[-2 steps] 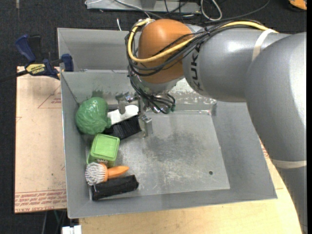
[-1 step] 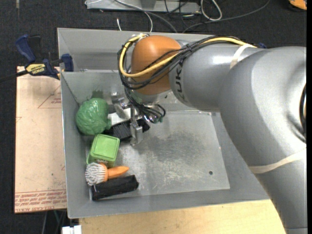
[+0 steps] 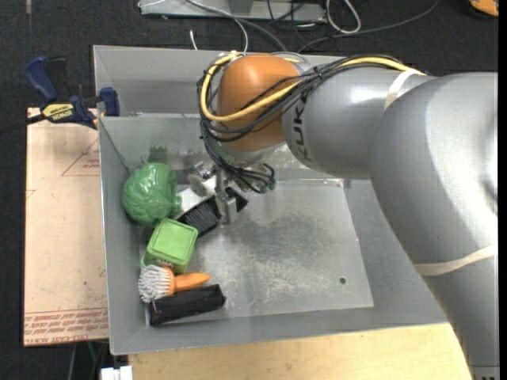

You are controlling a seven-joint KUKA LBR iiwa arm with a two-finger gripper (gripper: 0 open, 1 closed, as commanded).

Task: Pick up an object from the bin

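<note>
A heap (image 3: 170, 244) crowds the bin floor's (image 3: 309, 252) left; its right lies bare.

Robotics laboratory or test cell. A large grey industrial arm (image 3: 412, 172) is seen reaching into a grey metal bin (image 3: 301, 260). Its wrist is capped by an orange cover (image 3: 249, 101) and wrapped with yellow and black cables (image 3: 210, 93). Dark carpet (image 3: 79, 14) is seen beyond the bin, where loose wires (image 3: 317, 6) and the pale base of some equipment (image 3: 214, 2) are left lying. An unrelated assortment of small items is gathered at the bin's left side: a crumpled green ball (image 3: 149, 192), a green square block (image 3: 171, 242), a brush (image 3: 158, 282) and a black bar (image 3: 186, 305). The bin's floor is marked by scuffing.
</note>
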